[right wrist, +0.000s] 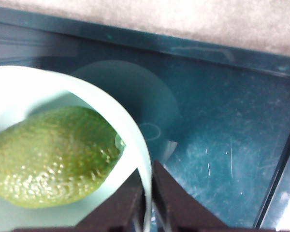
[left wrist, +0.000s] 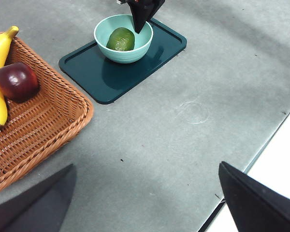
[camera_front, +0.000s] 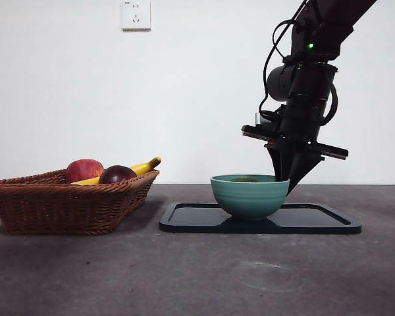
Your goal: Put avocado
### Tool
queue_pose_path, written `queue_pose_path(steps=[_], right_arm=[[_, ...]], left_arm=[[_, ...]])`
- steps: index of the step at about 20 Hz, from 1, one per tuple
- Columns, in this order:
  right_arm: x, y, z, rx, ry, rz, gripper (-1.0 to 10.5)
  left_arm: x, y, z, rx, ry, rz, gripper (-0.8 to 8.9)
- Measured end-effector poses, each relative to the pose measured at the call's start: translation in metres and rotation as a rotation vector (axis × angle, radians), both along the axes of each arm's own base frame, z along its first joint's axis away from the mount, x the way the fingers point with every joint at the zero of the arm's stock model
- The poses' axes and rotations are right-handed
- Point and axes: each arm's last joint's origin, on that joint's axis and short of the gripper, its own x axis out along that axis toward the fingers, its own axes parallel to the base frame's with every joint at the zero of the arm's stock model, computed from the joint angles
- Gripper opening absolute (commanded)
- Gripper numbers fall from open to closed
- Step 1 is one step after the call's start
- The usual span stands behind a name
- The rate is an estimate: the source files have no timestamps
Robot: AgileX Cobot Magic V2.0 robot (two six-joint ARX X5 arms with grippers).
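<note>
Avocado (left wrist: 121,39) lies inside the teal bowl (left wrist: 144,40), resting on the bowl floor; skin pebbled, dull green, oval. From the front view only a thin green sliver (camera_front: 245,179) shows above the rim.

Right gripper (right wrist: 148,193) sits at the bowl's rim, just beside the avocado and not touching it. In the right wrist view the two black jaws stand nearly together with the thin bowl wall between them; whether they actually pinch the wall or merely straddle it cannot be judged, as the contact point is blurred. The fruit is not in their hold. In the front view the same gripper (camera_front: 291,185) comes down from the upper right, its tip at the bowl's far right edge.

Bowl: smooth glazed ceramic look, rounded, standing on a dark teal tray (camera_front: 316,224) with a raised lip and fine scratches on its glossy floor.

Left gripper (left wrist: 145,203) waits well apart over the grey table (left wrist: 193,87); jaws spread wide, nothing between them.

Wicker basket (camera_front: 52,204), woven brown, holds a red apple (camera_front: 84,169), a dark purple-brown fruit (camera_front: 117,174) and a banana (camera_front: 145,167). The left wrist view cuts the basket off at the frame edge.
</note>
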Motion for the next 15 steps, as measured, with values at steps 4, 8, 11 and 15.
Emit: queue_pose_path(steps=[4, 8, 11, 15], right_arm=[[0.002, -0.009, 0.006, -0.032, 0.004, -0.023, 2.7], [0.008, -0.023, 0.040, -0.076, -0.035, -0.063, 5.1], [0.003, -0.026, 0.063, -0.112, -0.070, -0.046, 5.1], [-0.028, -0.027, 0.119, -0.167, -0.201, -0.035, 5.1]], left_arm=[[0.000, 0.000, 0.000, 0.000, 0.000, 0.000, 4.69], [0.000, 0.000, 0.000, 0.000, 0.000, 0.000, 4.69], [0.000, 0.000, 0.000, 0.000, 0.000, 0.000, 4.69], [0.000, 0.000, 0.000, 0.000, 0.000, 0.000, 4.69]])
